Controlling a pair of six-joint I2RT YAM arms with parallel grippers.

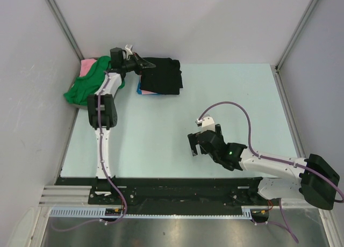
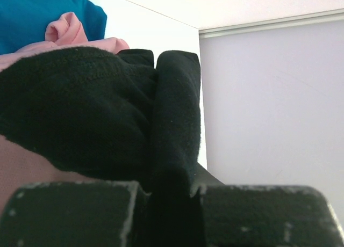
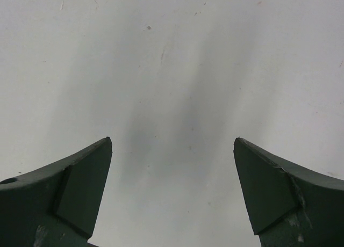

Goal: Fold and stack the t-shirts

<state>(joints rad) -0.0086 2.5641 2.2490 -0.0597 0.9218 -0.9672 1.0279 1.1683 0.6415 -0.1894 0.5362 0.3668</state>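
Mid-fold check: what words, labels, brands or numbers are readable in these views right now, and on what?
No readable text in any view.
The folded black cloth t-shirt shows no label or print.
The crumpled green cloth t-shirt and the pale table carry no markings either.

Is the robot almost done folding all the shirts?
About halfway, I think. The black t-shirt looks folded and lies on a blue t-shirt. The left gripper pinches the black cloth. The green t-shirt and pink cloth beside it lie crumpled, not yet folded. The right gripper is open, holding nothing.
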